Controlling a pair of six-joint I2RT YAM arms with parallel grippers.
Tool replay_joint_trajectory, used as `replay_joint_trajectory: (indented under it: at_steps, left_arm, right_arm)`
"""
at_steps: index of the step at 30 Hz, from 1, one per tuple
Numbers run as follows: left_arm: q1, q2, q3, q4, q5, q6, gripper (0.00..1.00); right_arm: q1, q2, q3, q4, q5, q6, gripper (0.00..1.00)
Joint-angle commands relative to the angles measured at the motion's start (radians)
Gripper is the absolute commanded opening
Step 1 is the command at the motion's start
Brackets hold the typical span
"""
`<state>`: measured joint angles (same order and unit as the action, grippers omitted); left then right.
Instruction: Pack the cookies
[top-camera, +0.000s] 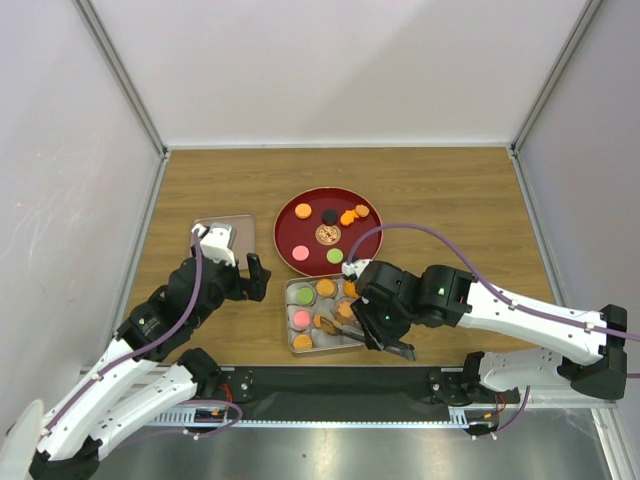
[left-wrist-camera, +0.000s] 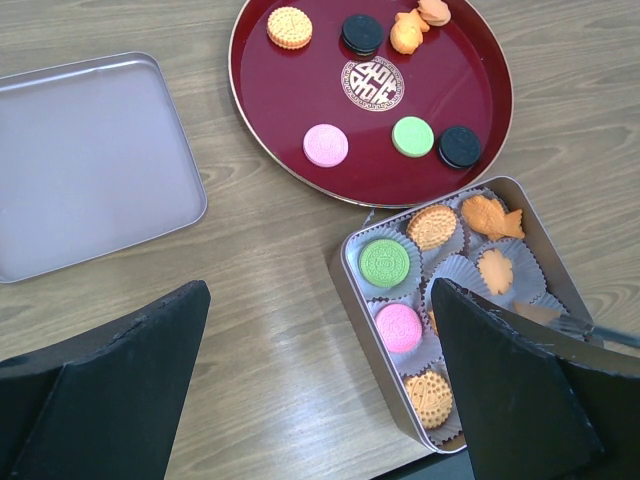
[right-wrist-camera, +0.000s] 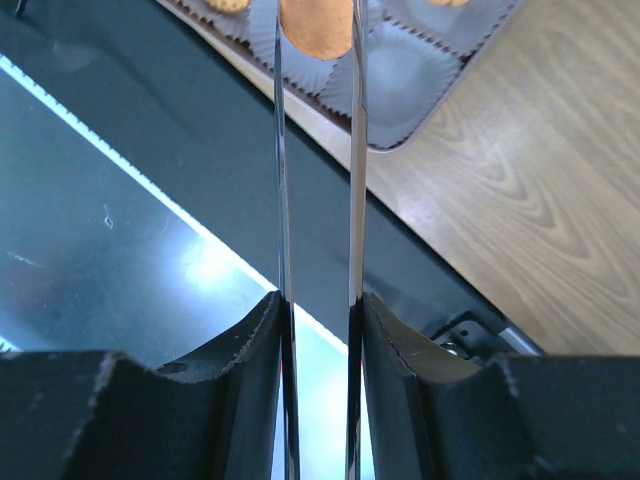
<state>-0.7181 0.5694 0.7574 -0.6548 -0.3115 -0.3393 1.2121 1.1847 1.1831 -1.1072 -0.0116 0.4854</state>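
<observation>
My right gripper (right-wrist-camera: 318, 300) is closed on the tongs (right-wrist-camera: 278, 150), and their long blades run straight out ahead of me. At the tips they pinch one cookie (right-wrist-camera: 315, 25), just above a paper cup (right-wrist-camera: 400, 80) in the tin (right-wrist-camera: 390, 143). My left gripper (left-wrist-camera: 315, 300) hangs wide open beside the tin and holds nothing.

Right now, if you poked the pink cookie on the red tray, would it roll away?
It would probably slide, not roll, because the pink cookie lies flat on its face. The red tray looks glossy, so the cookie might skid easily. It looks small and thin, so it is likely light, and the tray's raised rim would probably stop it.
</observation>
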Motion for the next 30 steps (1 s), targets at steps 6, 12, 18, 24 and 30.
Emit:
replay_joint_trajectory:
  at_steps: [6, 12, 18, 24, 30]
  left_arm:
    - [-0.006, 0.006, 0.014, 0.017, -0.005, -0.001, 1.0]
    - [-0.006, 0.01, 0.016, 0.015, -0.001, 0.0, 1.0]
    - [-0.006, 0.01, 0.014, 0.017, -0.001, 0.0, 1.0]
    - [-0.007, 0.01, 0.014, 0.018, -0.001, 0.0, 1.0]
    - [-0.007, 0.01, 0.014, 0.017, 0.002, 0.0, 1.0]
  right_arm:
    - [0.046, -0.004, -0.03, 0.087, -0.03, 0.053, 0.36]
    - [0.049, 0.0, -0.05, 0.107, -0.031, 0.059, 0.37]
    - [0.05, 0.004, -0.059, 0.101, -0.03, 0.059, 0.38]
    - [0.05, 0.0, -0.063, 0.098, -0.028, 0.064, 0.39]
    - [0.05, -0.002, -0.063, 0.092, -0.025, 0.064, 0.41]
